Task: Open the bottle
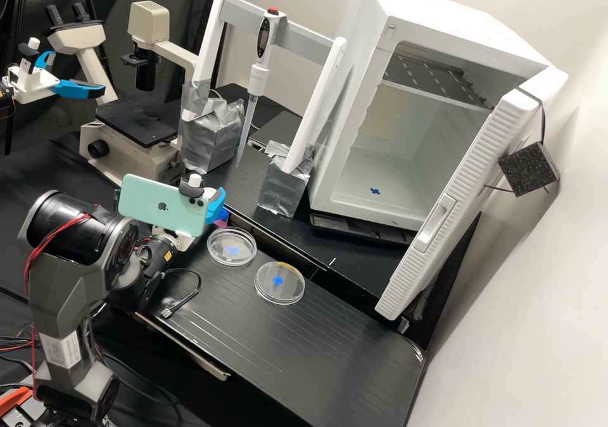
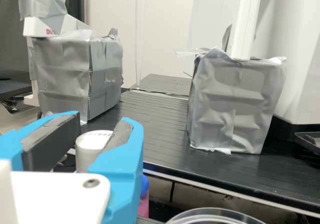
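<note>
Plainly, a smooth white cylinder (image 2: 90, 151) shows between the tool's (image 1: 217, 204) scuffed pads (image 2: 54, 140)

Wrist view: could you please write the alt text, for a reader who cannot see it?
The gripper is closed, with a white cylinder visible between its two blue fingers. Nearby are a blue-topped pink object and a clear dish; beyond, two silver-wrapped blocks stand on a black bench.
</note>
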You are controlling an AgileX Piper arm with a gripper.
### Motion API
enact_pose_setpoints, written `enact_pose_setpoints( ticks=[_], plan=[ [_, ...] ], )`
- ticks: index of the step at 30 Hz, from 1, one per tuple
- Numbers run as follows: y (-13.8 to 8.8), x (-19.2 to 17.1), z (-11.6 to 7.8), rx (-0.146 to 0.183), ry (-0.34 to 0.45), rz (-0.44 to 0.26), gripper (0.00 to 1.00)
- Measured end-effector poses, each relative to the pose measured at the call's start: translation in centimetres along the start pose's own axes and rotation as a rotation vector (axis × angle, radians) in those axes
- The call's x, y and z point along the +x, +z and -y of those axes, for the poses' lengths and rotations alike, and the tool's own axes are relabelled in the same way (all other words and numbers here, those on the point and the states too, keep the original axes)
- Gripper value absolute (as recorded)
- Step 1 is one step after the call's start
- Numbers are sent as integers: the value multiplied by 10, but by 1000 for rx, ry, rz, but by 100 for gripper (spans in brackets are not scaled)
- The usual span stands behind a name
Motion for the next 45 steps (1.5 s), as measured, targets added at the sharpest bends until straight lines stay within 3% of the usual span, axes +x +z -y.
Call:
enact_pose_setpoints(
  ticks=[27, 45],
  plan=[
    [-1, 2, -6, -5, -11, -2, 0],
    [-1, 2, -7, 43, -24, 0, 0]
  ],
)
